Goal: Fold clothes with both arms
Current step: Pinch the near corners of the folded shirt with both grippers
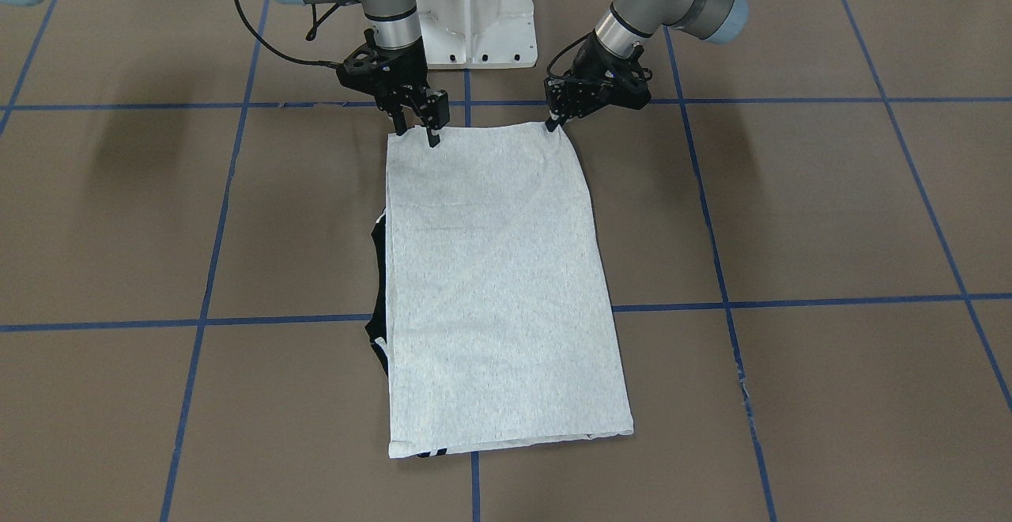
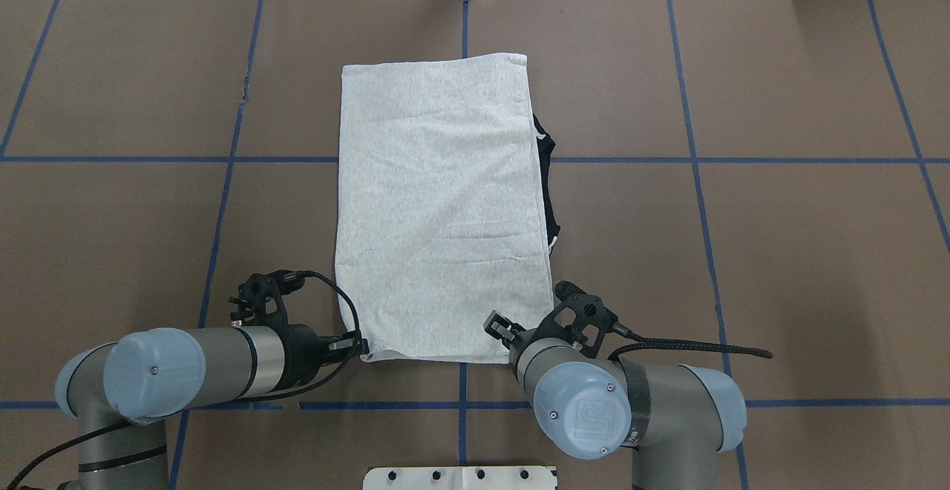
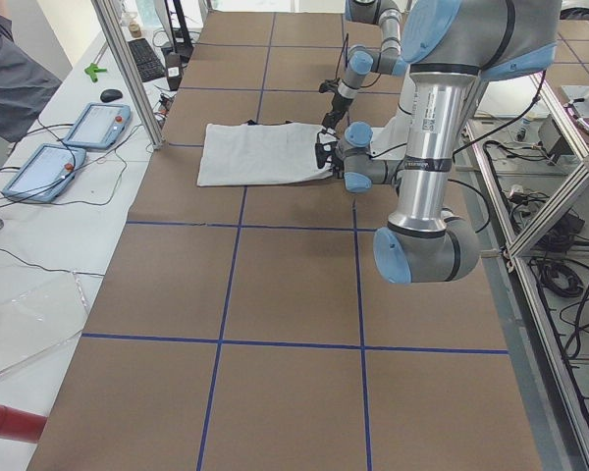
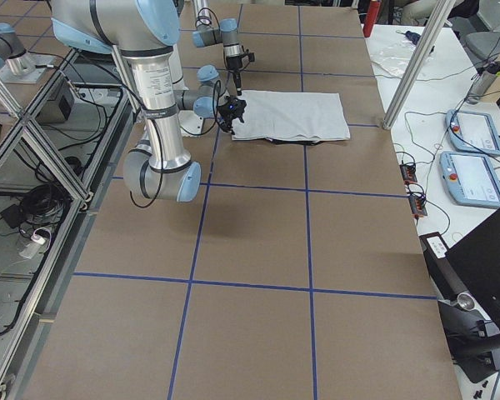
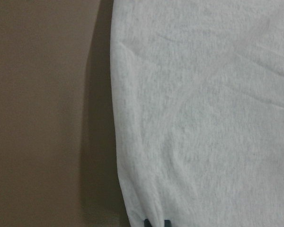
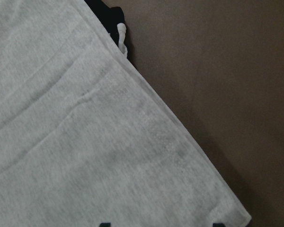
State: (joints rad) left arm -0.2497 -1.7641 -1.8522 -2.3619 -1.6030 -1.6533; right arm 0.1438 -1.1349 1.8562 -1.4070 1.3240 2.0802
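The grey T-shirt (image 1: 498, 285) lies flat on the brown table, folded into a long rectangle with its plain side up; it also shows in the overhead view (image 2: 438, 208). Its black collar (image 2: 545, 171) pokes out from under one long edge. My left gripper (image 1: 555, 122) is shut on the near corner of the hem, with its tips close together in the left wrist view (image 5: 156, 222). My right gripper (image 1: 417, 134) is open at the other near corner, its fingers wide apart over the cloth (image 6: 161, 224). The printed front is hidden.
The white pedestal base (image 1: 474, 8) stands just behind both grippers. Blue tape lines (image 1: 791, 300) grid the brown table. Teach pendants (image 3: 88, 126) and an aluminium post (image 3: 128, 69) stand along the far table edge.
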